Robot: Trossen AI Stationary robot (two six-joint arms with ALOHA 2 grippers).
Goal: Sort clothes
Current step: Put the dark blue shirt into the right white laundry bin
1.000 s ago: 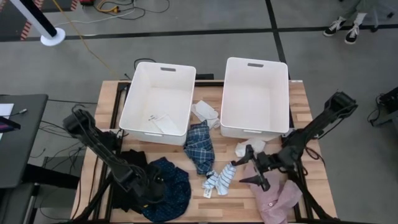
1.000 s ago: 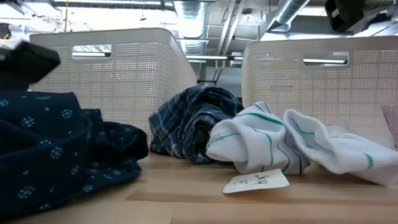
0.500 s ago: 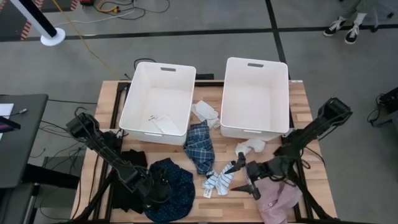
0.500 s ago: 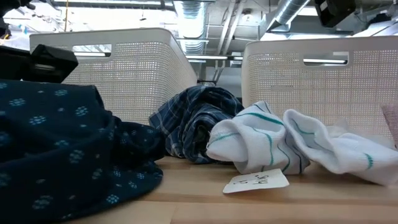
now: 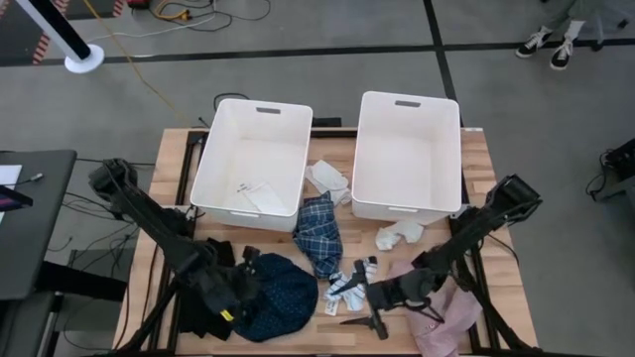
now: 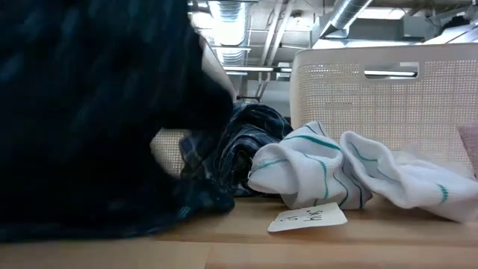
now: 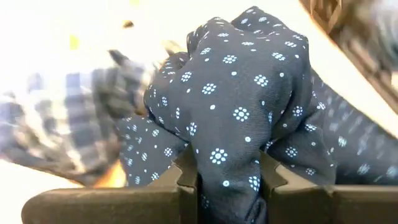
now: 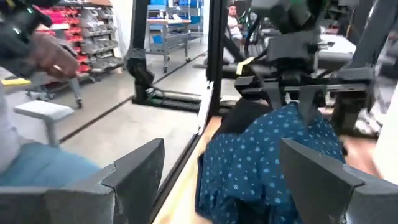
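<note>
My left gripper (image 5: 244, 286) is shut on the navy dotted garment (image 5: 283, 296), near the table's front left. That garment fills the left of the low view (image 6: 89, 112). My right gripper (image 5: 362, 309) stands open and level just right of it, pointing at it (image 8: 273, 155), near the striped socks (image 5: 347, 282). The blue plaid garment (image 5: 317, 233) lies heaped at mid-table. A black garment (image 5: 203, 302) lies under my left arm, and a pink one (image 5: 451, 315) under my right arm. White socks (image 5: 399, 234) lie in front of the right tub. My left gripper pinches a bunched fold of the navy dotted garment (image 7: 227, 177) between its two fingers (image 7: 186, 180), in several layers. The fingers slant down from the table's left. The bunch stands up above them, and the garment's lower part (image 6: 187, 202) rests on the table.
Two white tubs stand at the back, the left tub (image 5: 253, 159) with a small white item inside and the right tub (image 5: 407, 154). Another white piece (image 5: 327, 178) lies between them. A paper tag (image 6: 308, 217) lies by the striped socks. A person's hand (image 8: 43, 50) shows beyond the table.
My left gripper has risen and tipped nearer level, drawing the navy garment up from a flat heap into a raised bunch that now blocks the low view's left. My right gripper has gone toward the table's left and near edge, to beside that garment, and has stayed open.
</note>
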